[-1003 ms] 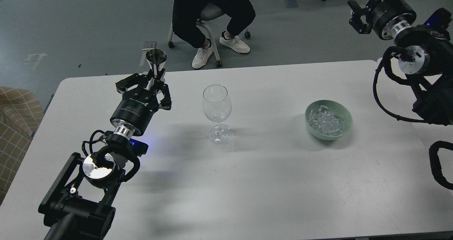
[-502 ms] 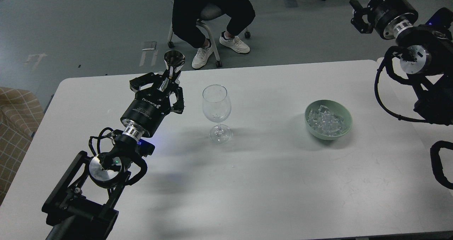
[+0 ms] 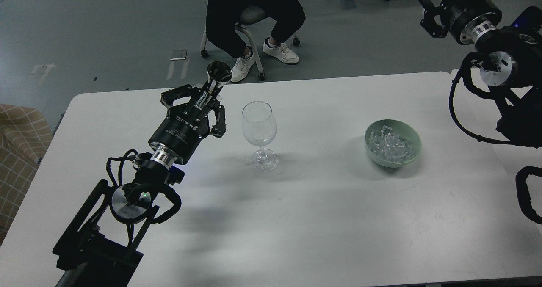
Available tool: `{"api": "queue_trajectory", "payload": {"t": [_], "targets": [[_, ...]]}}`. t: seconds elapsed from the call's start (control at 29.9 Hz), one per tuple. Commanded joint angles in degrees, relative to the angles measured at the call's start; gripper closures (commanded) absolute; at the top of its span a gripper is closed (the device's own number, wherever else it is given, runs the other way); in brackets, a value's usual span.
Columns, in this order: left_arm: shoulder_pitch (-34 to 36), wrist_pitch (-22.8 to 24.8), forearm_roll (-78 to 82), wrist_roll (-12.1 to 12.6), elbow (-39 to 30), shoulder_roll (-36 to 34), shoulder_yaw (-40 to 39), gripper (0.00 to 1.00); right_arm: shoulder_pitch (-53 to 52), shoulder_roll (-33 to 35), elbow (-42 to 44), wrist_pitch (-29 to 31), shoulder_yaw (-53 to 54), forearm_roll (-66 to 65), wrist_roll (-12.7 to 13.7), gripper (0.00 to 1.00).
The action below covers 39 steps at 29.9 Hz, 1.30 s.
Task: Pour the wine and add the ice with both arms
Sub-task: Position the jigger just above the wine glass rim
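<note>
A clear stemmed wine glass (image 3: 259, 133) stands upright near the middle of the white table (image 3: 322, 219); no liquid shows in it. My left gripper (image 3: 202, 103) is shut on a small silver metal cup (image 3: 217, 76), held just left of the glass and above the table. The wine is not visible inside the cup. A pale green bowl (image 3: 413, 151) right of the glass holds a heap of clear ice cubes (image 3: 389, 145). My right gripper (image 3: 431, 12) is raised at the top right, beyond the table's far edge; its fingers are too dark to tell apart.
A seated person in black with white shoes (image 3: 254, 24) is on a chair behind the table's far edge. A tan checked seat (image 3: 17, 143) sits at the left. The right arm's cables (image 3: 461, 109) hang over the table's right edge.
My left gripper has carried the silver cup to the right, from well left of the glass to close beside it. The right gripper has risen slightly.
</note>
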<state>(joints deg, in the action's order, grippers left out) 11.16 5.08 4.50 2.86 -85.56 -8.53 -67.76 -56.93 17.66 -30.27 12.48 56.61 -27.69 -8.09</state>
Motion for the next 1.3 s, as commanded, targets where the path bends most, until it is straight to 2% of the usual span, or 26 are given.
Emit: {"api": "queue_trajectory", "payload": {"t": [0.0, 0.3, 0.43, 0.5, 1.27], "targets": [[0.0, -0.1, 0.6, 0.2, -1.2, -0.4, 0.1, 1.00, 0.2, 0.0, 0.0, 0.0, 0.0, -0.1, 0.0, 0.00], [-0.1, -0.2, 6.1, 0.4, -1.5, -0.9, 3.2, 1.00, 0.1, -0.1, -0.1, 0.0, 0.1, 0.0, 0.0, 0.00], [0.6, -4.7, 8.9, 0.2, -2.4, -0.3, 3.2, 1.00, 0.0, 0.0, -0.1, 0.0, 0.0, 0.0, 0.0, 0.00], [0.8, -5.3, 9.6, 0.2, -2.4, -0.3, 3.2, 1.00, 0.0, 0.0, -0.1, 0.0, 0.0, 0.0, 0.0, 0.00], [0.9, -4.8, 14.7, 0.1, -1.8, -1.9, 3.2, 1.00, 0.1, 0.0, -0.1, 0.0, 0.1, 0.0, -0.1, 0.00]]}}
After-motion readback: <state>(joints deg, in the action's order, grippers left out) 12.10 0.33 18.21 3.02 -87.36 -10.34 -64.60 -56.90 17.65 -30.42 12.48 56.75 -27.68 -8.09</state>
